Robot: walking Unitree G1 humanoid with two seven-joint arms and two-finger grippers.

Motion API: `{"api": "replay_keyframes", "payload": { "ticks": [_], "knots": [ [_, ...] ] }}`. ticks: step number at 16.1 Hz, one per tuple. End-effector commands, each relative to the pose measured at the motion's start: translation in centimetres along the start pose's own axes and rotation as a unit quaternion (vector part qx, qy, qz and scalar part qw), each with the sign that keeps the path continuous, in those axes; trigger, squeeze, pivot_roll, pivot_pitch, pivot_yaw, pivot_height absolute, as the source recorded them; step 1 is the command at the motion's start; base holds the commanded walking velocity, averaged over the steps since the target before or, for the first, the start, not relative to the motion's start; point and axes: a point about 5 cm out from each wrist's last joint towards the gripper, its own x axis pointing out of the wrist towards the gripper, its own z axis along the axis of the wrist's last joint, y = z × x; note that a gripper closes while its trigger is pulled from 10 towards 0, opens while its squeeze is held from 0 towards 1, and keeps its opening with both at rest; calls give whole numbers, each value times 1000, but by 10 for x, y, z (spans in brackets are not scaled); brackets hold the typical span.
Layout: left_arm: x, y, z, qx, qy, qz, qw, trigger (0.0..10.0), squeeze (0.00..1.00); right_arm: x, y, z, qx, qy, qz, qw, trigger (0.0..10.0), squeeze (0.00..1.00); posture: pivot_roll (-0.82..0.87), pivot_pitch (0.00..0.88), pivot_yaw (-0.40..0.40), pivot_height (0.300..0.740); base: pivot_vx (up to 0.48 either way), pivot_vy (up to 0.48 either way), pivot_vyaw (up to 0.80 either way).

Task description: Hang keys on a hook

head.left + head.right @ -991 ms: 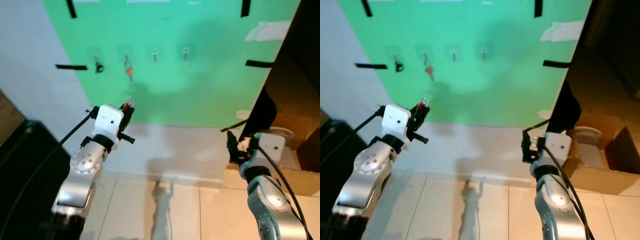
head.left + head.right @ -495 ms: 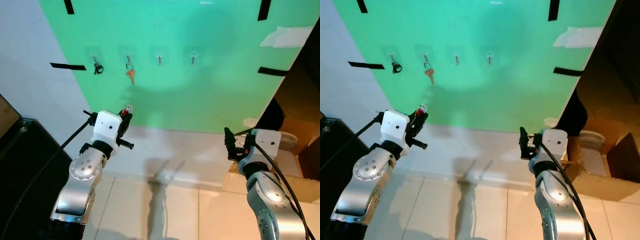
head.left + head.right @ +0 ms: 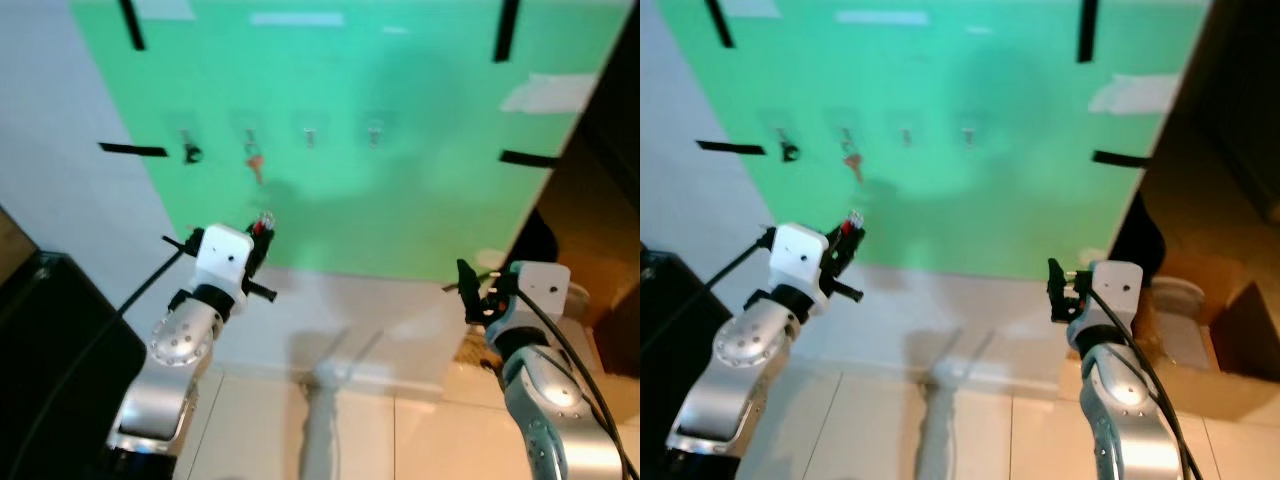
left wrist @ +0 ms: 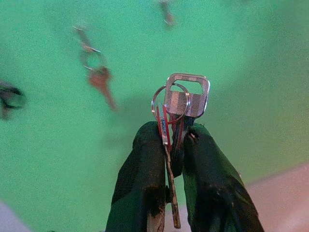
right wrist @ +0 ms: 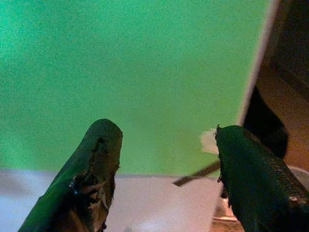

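Observation:
My left gripper [image 3: 260, 232] is shut on a set of keys [image 4: 179, 102]: a silver key head, a ring and a red tag stick up between its fingers. It is raised in front of the green board [image 3: 400, 150], below the row of hooks. One hook holds a dark object [image 3: 190, 152], the second a red key [image 3: 254, 165]. Two bare hooks [image 3: 310, 136] [image 3: 374, 132] lie further right. My right gripper [image 3: 470, 285] stands open, low on the right, with nothing in it.
A black cabinet [image 3: 50, 350] stands at the left. An open cardboard box [image 3: 1210, 340] sits on the floor at the right beside a dark doorway. Black tape strips [image 3: 132, 150] mark the board. Pale floor tiles [image 3: 380, 440] lie below.
The whole picture has shifted and blurred as the camera moved. My left gripper still holds the keys at about the same height below the hooks; the right gripper stays open.

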Motion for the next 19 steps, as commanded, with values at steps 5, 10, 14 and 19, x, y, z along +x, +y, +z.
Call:
{"api": "replay_keyframes", "payload": {
  "ticks": [5,10,14,19],
  "knots": [
    [1,7,3,2,3,8,1000,10000,0,0,6,2,1,-1,11,1000,10000,0,-107,0,48,740,308,0,0],
    [3,6,5,5,-1,0,1000,10000,0,-1,1,2,-4,-1,11,1000,10000,0,-110,0,46,740,308,0,0],
    [9,3,11,24,-11,-20,999,10000,0,-1,3,7,-15,-5,34,999,10000,0,-109,0,35,740,154,0,0],
    [38,8,36,164,-35,-50,985,10000,0,-13,15,37,-21,-34,206,978,10000,0,-123,0,17,740,0,0,0]
  ]
}}
